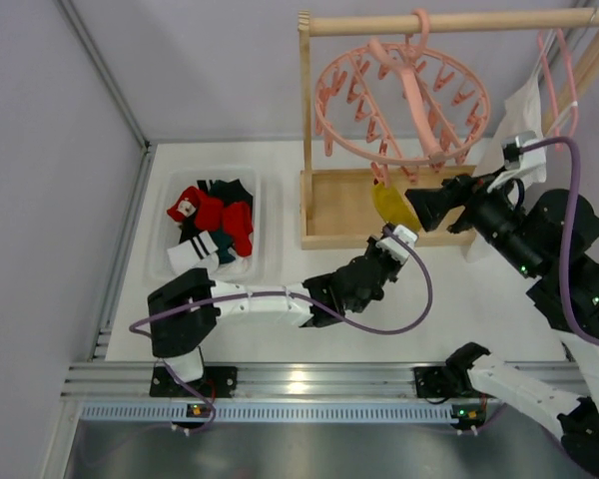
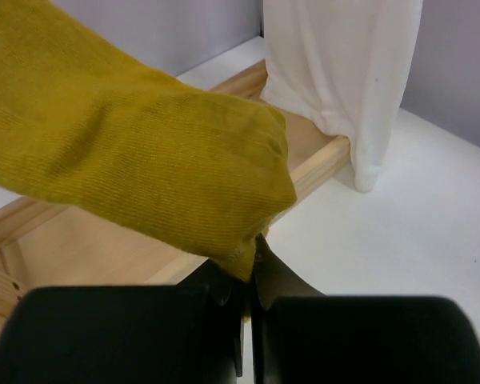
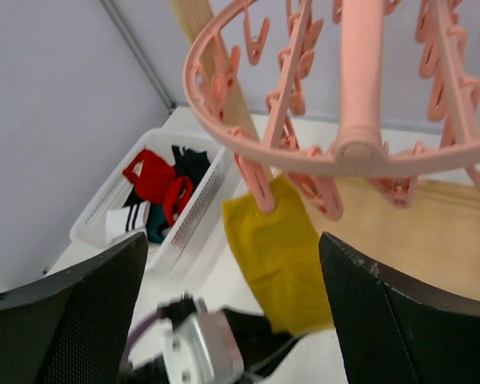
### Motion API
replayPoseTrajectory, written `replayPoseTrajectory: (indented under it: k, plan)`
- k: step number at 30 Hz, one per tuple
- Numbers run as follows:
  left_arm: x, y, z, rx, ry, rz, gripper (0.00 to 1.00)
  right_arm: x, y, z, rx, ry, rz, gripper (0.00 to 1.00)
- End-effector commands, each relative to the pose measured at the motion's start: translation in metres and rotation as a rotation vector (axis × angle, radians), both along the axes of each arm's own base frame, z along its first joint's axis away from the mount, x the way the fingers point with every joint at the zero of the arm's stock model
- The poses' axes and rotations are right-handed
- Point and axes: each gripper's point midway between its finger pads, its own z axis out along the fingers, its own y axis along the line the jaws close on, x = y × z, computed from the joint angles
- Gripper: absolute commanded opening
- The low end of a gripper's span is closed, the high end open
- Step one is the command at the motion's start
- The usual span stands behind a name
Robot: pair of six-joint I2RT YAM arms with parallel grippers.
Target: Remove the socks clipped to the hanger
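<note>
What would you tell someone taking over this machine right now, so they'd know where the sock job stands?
Left gripper: shut on the lower end of the mustard yellow sock.
Right gripper: open, holding nothing, close to the sock's top.
The sock hangs from one clip of the round pink hanger, which is hooked on the wooden rack.
Done: the other socks, red and striped among them, lie in the white basket.
Left: free this last sock, probably for the basket.
</note>
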Motion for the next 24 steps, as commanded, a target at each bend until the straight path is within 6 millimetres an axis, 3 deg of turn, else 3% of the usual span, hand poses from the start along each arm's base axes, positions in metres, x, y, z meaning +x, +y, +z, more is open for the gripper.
replayPoseTrajectory:
  k: [1, 2, 6, 7, 9, 12, 16, 24]
  plan:
    - [0.008, 0.008, 0.035, -0.018, -0.096, 0.234, 0.00, 0.022, -0.018, 0.007, -0.064, 0.057, -0.143, 0.83]
    - [0.007, 0.005, 0.028, 0.011, -0.101, 0.262, 0.00, 0.023, -0.021, 0.017, -0.085, 0.046, -0.156, 0.81]
    - [-0.004, -0.016, 0.031, 0.097, -0.166, 0.278, 0.00, 0.037, -0.022, 0.006, -0.203, 0.122, -0.188, 0.70]
    - [-0.009, -0.024, 0.040, 0.092, -0.179, 0.276, 0.00, 0.042, -0.022, 0.005, -0.224, 0.127, -0.214, 0.67]
    - [-0.012, -0.035, 0.033, 0.141, -0.205, 0.277, 0.00, 0.045, -0.024, 0.007, -0.261, 0.116, -0.245, 0.65]
    - [-0.024, -0.058, 0.039, 0.150, -0.236, 0.234, 0.00, 0.054, -0.018, -0.005, -0.389, 0.138, -0.283, 0.64]
    - [-0.033, -0.077, 0.031, 0.168, -0.255, 0.182, 0.00, 0.054, -0.014, -0.013, -0.516, 0.131, -0.346, 0.65]
    - [-0.040, -0.089, 0.033, 0.152, -0.260, 0.152, 0.00, 0.059, -0.031, -0.019, -0.708, 0.111, -0.556, 0.63]
